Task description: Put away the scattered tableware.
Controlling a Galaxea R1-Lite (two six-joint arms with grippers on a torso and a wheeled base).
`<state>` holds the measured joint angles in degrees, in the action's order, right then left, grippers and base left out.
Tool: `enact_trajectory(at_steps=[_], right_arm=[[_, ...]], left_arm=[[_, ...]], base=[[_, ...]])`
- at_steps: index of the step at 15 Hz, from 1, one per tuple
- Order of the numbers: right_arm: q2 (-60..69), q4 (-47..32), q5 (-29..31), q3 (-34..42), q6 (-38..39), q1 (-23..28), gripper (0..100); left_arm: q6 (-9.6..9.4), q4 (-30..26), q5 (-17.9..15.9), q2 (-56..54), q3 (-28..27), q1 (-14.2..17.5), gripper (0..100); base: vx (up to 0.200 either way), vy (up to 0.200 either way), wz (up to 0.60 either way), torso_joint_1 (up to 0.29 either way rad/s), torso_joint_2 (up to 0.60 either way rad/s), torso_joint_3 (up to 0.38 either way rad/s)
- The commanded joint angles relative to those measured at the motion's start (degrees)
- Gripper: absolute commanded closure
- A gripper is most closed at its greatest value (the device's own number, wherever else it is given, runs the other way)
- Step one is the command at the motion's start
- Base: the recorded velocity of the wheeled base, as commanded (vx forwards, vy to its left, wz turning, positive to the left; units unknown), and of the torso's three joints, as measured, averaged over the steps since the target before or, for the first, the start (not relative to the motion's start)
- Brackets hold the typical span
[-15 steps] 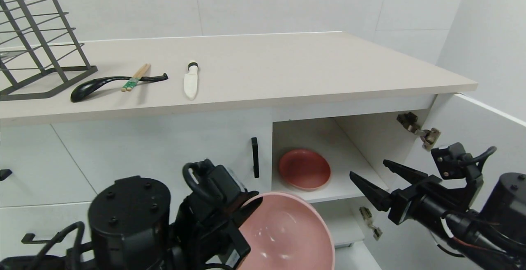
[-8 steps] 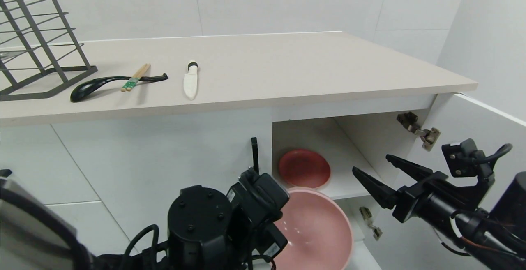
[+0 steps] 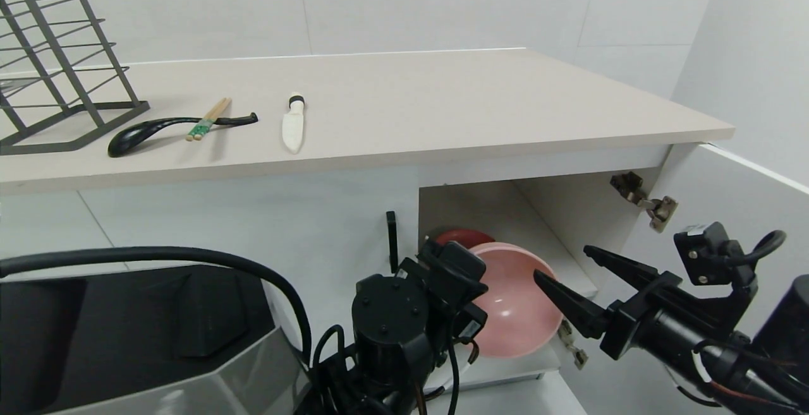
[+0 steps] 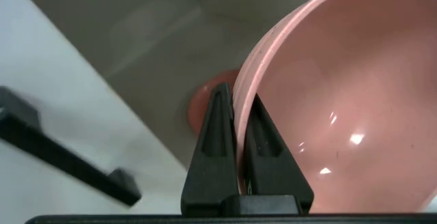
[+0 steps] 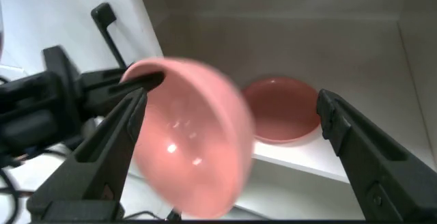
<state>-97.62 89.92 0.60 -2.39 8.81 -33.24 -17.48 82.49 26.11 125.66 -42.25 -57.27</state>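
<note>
While left claw (image 4: pixel 236 95) pinches bowl (image 3: pixel 515 295) rim, right claw (image 3: pixel 562 262) gaping empty, tilted bowl may slip or clip plate (image 3: pixel 461 237) going in.

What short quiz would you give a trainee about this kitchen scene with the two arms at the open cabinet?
1. True or false: the left tool grips the rim of the glossy pink round bowl.
2. Where does the flat red round plate lie? A in a sink; B on the white cabinet shelf; C on a chair.
3. Fill in: the right tool is ____ and holds nothing.
Key: 1 true; 2 B; 3 open.
</note>
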Motion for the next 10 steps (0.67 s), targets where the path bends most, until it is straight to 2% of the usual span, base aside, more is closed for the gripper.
enact_trajectory(at_steps=[1, 4, 6, 7, 8, 10], right_arm=[[-0.29, 0.08, 0.02, 0.46, -0.02, -0.07, 0], [-3.45, 0.08, 0.11, 0.54, 0.06, 3.19, 0], [-6.00, 0.08, 0.72, -0.16, 0.24, 6.70, 0], [-6.62, 0.08, 1.07, -0.42, 0.24, 7.93, 0], [-6.53, 0.08, 1.07, -0.51, 0.06, 7.93, 0], [-6.18, 0.08, 1.16, -0.60, 0.06, 7.67, 0]], left_arm=[[-0.01, 1.18, 0.87, 2.84, -2.13, -0.03, 100], [0.34, 6.89, 1.05, 3.36, -3.10, -0.56, 100], [0.78, 7.51, 1.05, 3.71, -3.71, -0.91, 100], [1.66, 7.51, 1.05, 3.71, -3.98, -0.91, 100], [2.54, 7.51, 1.13, 3.71, -4.33, -0.91, 100], [2.72, 7.51, 1.22, 3.80, -4.94, -0.74, 100]], base=[[0.000, 0.000, 0.00, 0.000, 0.00, 0.000], [0.000, 0.000, 0.00, 0.000, 0.00, 0.000], [0.000, 0.000, 0.00, 0.000, 0.00, 0.000], [0.000, 0.000, 0.00, 0.000, 0.00, 0.000], [0.000, 0.000, 0.00, 0.000, 0.00, 0.000], [0.000, 0.000, 0.00, 0.000, 0.00, 0.000]])
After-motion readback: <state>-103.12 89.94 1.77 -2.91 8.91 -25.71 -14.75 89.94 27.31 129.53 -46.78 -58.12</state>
